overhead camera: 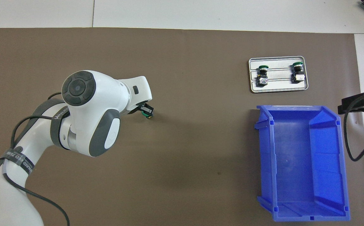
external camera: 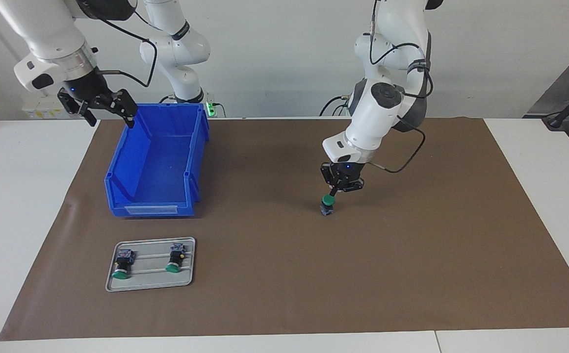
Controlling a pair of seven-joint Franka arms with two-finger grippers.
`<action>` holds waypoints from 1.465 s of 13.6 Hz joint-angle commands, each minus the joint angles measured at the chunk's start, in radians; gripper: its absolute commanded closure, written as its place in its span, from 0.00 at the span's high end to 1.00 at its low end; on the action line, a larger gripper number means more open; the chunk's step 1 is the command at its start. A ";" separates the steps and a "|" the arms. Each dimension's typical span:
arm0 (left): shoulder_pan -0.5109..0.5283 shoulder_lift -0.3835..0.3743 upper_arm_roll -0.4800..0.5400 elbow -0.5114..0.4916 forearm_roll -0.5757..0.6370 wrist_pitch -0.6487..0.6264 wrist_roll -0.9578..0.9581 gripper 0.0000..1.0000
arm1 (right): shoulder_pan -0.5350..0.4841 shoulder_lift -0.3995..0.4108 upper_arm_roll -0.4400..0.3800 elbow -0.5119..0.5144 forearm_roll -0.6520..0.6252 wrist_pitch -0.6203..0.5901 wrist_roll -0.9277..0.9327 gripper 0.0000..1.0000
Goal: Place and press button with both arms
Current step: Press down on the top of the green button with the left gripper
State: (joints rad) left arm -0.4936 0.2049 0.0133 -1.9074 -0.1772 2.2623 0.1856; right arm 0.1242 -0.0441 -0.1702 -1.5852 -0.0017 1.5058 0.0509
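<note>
Button point(external camera: 327, 204): held above your mat, cap up, directly under left gripper point(external camera: 334, 192), fingertips pressed together on cap; right gripper point(external camera: 109, 112) spread.

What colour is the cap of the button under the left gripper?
Green; the button under the left gripper shows best in the facing view.

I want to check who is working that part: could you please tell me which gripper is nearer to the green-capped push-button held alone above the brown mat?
Left. The left gripper is shut right at the green-capped push-button; the right gripper waits open above the blue plastic bin's corner.
</note>
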 commanded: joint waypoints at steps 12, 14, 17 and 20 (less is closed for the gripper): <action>-0.051 0.082 0.013 -0.042 0.125 0.068 -0.020 0.00 | -0.011 -0.014 0.001 -0.027 -0.014 0.074 -0.062 1.00; -0.051 0.082 0.013 -0.038 0.125 0.060 -0.020 0.00 | -0.011 -0.014 0.001 -0.027 -0.012 0.074 -0.059 1.00; -0.049 0.062 0.016 -0.013 0.125 0.034 -0.020 0.00 | -0.008 -0.016 0.003 -0.025 -0.001 0.062 -0.057 1.00; -0.033 0.004 0.022 0.024 0.125 -0.059 -0.020 0.00 | -0.003 -0.016 0.003 -0.025 0.002 0.062 -0.057 1.00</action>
State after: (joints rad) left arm -0.5305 0.2500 0.0248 -1.8971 -0.0775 2.2673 0.1836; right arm 0.1251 -0.0440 -0.1695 -1.5914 -0.0076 1.5573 0.0228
